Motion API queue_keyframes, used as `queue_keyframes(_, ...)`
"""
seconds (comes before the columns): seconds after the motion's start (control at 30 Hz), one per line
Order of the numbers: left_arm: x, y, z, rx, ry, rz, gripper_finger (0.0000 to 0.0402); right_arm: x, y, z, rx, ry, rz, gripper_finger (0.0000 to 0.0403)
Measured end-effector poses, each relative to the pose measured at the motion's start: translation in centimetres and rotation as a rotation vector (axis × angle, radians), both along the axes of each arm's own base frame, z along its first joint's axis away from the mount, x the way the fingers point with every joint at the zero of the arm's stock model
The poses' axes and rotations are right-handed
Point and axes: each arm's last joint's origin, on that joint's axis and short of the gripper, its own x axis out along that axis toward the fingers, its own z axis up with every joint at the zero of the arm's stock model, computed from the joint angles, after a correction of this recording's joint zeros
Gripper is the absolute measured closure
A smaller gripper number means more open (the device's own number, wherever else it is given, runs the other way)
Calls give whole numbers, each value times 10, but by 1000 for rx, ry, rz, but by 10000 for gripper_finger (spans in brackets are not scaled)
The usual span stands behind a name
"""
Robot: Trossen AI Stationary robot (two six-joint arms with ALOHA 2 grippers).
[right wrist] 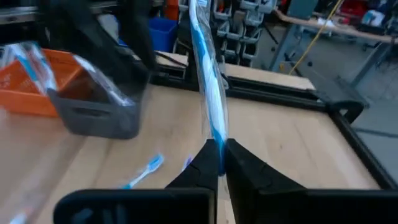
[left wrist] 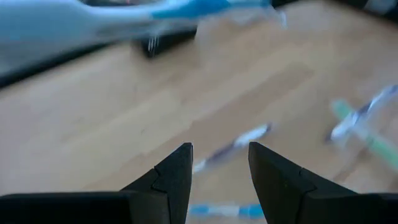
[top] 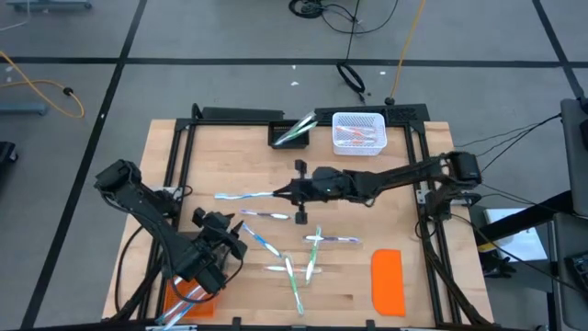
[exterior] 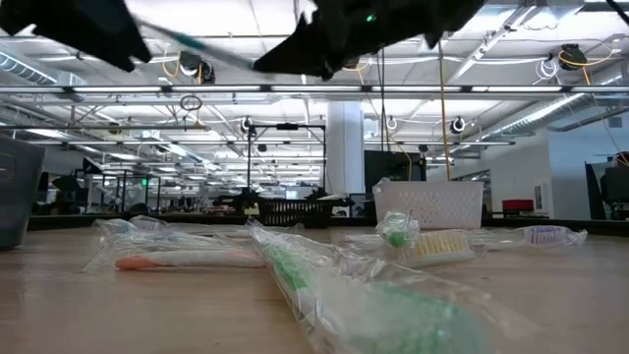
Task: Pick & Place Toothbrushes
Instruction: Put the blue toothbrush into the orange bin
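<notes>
Around my worktop (top: pixel 230 156) lies grey floor (top: pixel 230 32) crossed by dark lines, with cables (top: pixel 349 18) trailing over it. Beyond, I see a white pillar (exterior: pixel 346 147), ceiling lights (exterior: pixel 550 67) and benches.

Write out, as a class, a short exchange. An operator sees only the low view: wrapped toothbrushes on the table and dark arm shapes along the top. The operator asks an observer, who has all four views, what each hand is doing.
Operator: Which arm has the raised toothbrush at the top of my picture?
Observer: The right one. In the right wrist view, the right hand is shut on one end of it. It is blue and white, in a clear wrapper.
Operator: And the left hand?
Observer: Open, with nothing between its fingers. The high view puts it towards the front left of the table, beside the loose toothbrushes.
</notes>
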Motion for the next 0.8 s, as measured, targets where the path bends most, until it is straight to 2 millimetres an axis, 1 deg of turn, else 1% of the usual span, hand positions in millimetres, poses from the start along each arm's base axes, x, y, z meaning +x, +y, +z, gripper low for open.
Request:
queue_keyframes(0.17, 3, 1, 5, 141, -142, -47, 245, -18, 9, 9, -44, -21, -26, 398)
queue_keyframes(0.27, 5, 1, 7, 203, -212, -68, 245, -26, 9, 12, -34, -69, -24, 398)
queue_keyframes(0.43, 9, 3, 10, 270, -293, -76, 245, -39, 9, 11, -8, -118, -26, 398)
queue_keyframes(0.8, 20, 13, 14, 383, -403, -58, 245, -43, 24, 11, 2, -174, 21, 398)
